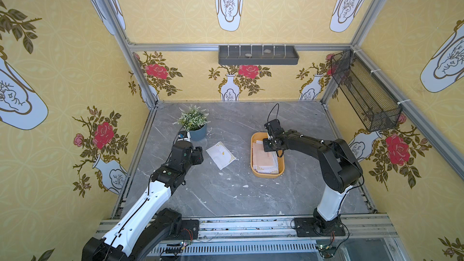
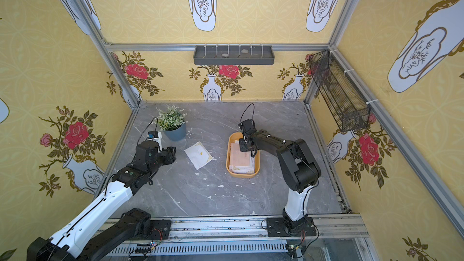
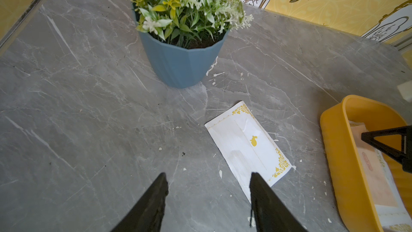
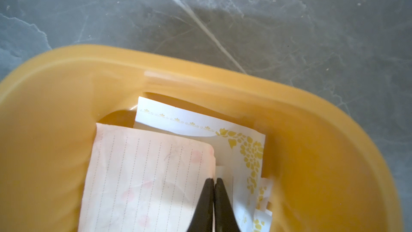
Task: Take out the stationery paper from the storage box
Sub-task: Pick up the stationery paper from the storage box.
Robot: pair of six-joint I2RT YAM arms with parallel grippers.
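A green-and-white artificial plant in a faceted blue plastic pot (image 1: 197, 133) stands far left on the grey marble-patterned tabletop (image 1: 226, 197), which is flecked with white scraps. A dark grey plastic shelf (image 1: 258, 56) hangs on the far wall, a black wire-mesh basket (image 1: 364, 96) on the right wall.

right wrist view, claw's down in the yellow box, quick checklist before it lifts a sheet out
1. right claw shut, tips inside the storage box: ok
2. sheet actually pinched: cannot tell; tips meet at the edge of the pink sheet
3. only one sheet caught: cannot tell
4. left claw open, away from the box: ok
5. white sheet already out, lying on the table: ok
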